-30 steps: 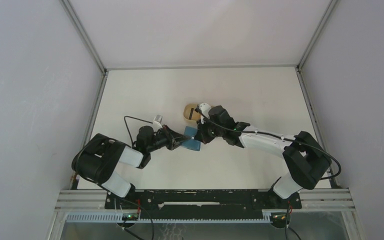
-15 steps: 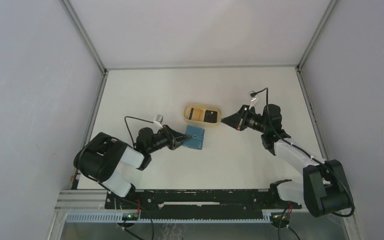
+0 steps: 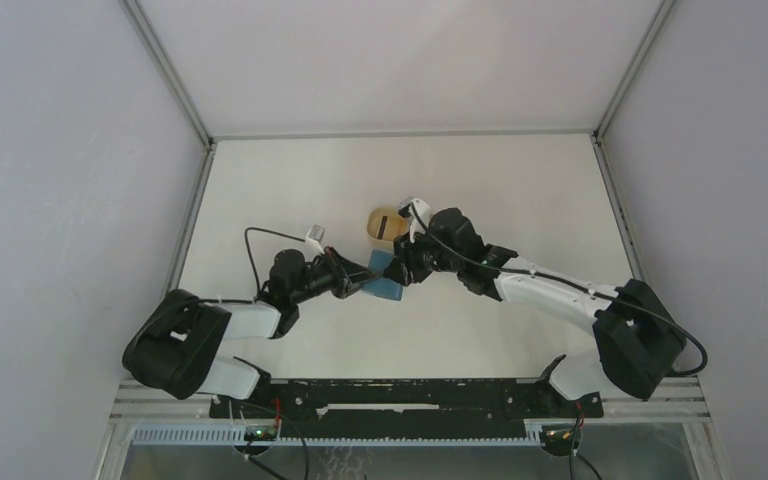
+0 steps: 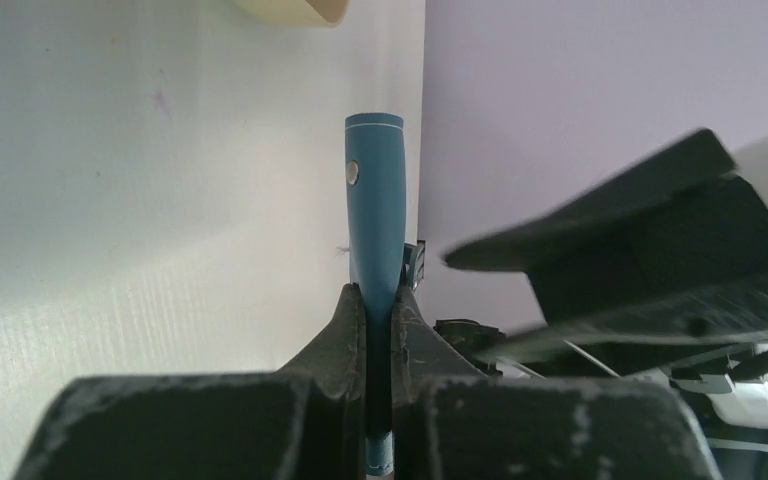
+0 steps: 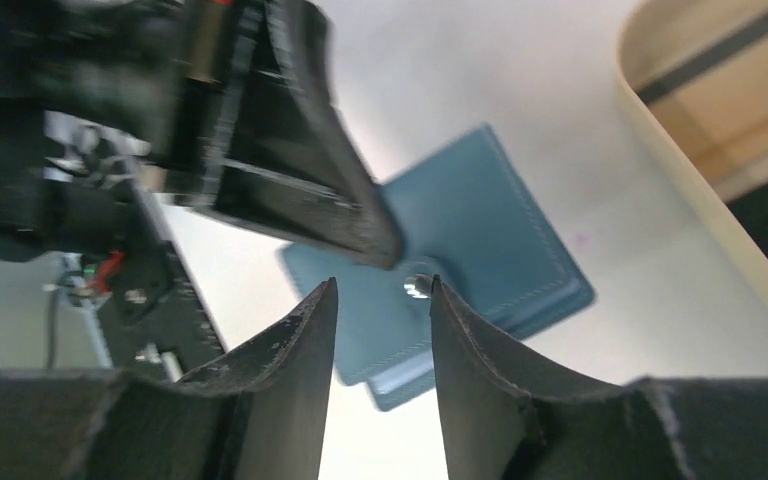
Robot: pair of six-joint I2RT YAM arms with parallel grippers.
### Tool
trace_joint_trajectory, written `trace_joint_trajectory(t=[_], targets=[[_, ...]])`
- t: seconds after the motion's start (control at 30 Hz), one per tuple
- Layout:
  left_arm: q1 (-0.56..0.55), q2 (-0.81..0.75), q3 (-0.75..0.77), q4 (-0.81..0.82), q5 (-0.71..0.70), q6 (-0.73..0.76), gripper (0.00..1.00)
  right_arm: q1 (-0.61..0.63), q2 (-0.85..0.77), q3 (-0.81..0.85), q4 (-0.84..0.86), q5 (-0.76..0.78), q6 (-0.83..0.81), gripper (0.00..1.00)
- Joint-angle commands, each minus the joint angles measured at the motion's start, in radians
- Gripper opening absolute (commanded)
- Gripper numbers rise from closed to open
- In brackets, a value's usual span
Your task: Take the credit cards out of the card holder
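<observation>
The teal-blue card holder (image 3: pixel 387 291) is held folded in the air above the table's middle. My left gripper (image 3: pixel 362 284) is shut on its left edge; the left wrist view shows the card holder (image 4: pixel 374 200) edge-on between the jaws of this gripper (image 4: pixel 378 296), its snap stud facing left. My right gripper (image 3: pixel 398 274) hovers over the card holder from the right. In the right wrist view that gripper (image 5: pixel 381 286) is open, with the card holder (image 5: pixel 490 225) and its metal snap (image 5: pixel 418 287) just past the fingertips. A tan credit card (image 5: pixel 735 90) with a dark stripe lies in the tray.
The beige oval tray (image 3: pixel 374 224) sits just behind the card holder, half hidden by my right wrist; its rim (image 5: pixel 705 235) fills the right of the right wrist view. Grey walls enclose the table on three sides.
Half a second ago the right gripper was out to the right of the tray, shut. It has swung back over the card holder and opened. The left gripper kept its hold.
</observation>
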Motion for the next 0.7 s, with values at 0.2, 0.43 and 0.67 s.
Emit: trace_joint_trajectory(t=[0.2, 0.43, 0.67], targets=[[0.005, -0.075, 0.076, -0.094, 0.026, 0.067, 0.0, 0.042, 0.085, 0.074, -0.099, 0.157, -0.135, 0.45], [0.005, -0.069, 0.085, -0.091, 0.029, 0.067, 0.0, 0.053, 0.104, 0.074, -0.079, 0.091, -0.129, 0.45], [0.005, -0.046, 0.088, -0.055, 0.034, 0.051, 0.0, 0.055, 0.13, 0.074, -0.067, 0.011, -0.123, 0.28]])
